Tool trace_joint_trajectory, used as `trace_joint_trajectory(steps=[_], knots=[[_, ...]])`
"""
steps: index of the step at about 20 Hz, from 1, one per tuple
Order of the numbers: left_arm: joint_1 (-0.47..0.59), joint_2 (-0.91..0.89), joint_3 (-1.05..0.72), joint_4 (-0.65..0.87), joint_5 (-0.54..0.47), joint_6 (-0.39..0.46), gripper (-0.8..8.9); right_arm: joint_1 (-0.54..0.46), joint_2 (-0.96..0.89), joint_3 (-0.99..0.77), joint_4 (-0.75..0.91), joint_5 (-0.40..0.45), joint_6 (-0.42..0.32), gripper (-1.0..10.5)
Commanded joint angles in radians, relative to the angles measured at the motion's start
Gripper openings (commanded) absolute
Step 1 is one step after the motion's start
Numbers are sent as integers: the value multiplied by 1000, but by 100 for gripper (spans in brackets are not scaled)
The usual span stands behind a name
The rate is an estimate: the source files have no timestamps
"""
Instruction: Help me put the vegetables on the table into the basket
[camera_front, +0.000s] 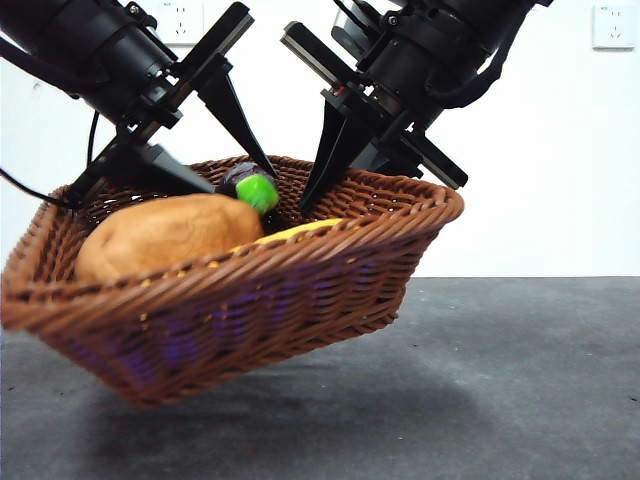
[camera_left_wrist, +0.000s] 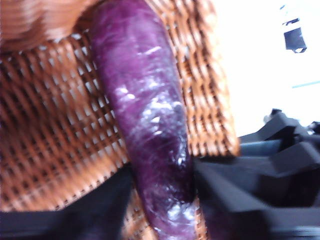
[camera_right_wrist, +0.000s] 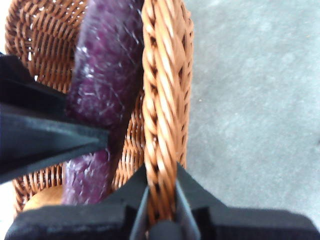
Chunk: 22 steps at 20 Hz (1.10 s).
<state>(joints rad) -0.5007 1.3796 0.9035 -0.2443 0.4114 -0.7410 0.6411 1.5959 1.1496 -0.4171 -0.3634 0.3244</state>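
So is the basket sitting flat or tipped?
Tipped. The basket is lifted off the table, one side higher; the right claw pinches its rim.

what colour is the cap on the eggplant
Bright green; the eggplant's cap shows best in the front view.

Vegetables (camera_front: 165, 235) in tilted basket (camera_front: 250, 300)

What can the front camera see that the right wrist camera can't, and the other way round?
Only the front view shows the eggplant's green cap and the basket tilted, lifted off the table. Only the right wrist view shows the right gripper clamped on the basket's braided rim. Both show the basket and the eggplant inside it.
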Motion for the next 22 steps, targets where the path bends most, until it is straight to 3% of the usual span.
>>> trace_joint_trajectory(steps=[1,9,16,17,19,20,22], knots=[[-5,-1,-4,-8,38,20,446,-2,-2,-1,21,-15,7,-12],[7,-178,-3,-79,41,111,444,-33,-4,11,-6,-33,3,-12],[46,-554,-3,-344,-6,372,435,-94,-4,157,-226,-29,-82,-12],[46,-595,-3,-406,-41,410,404,-100,-4,181,-253,-29,-91,-12],[46,-663,-3,-528,-132,467,70,-114,-12,198,-267,-30,-94,-12],[46,-687,-3,-562,-175,485,-13,-129,-19,198,-269,-29,-94,-12],[46,-737,-3,-590,-220,510,-8,-169,-46,198,-288,-30,-99,-12]])
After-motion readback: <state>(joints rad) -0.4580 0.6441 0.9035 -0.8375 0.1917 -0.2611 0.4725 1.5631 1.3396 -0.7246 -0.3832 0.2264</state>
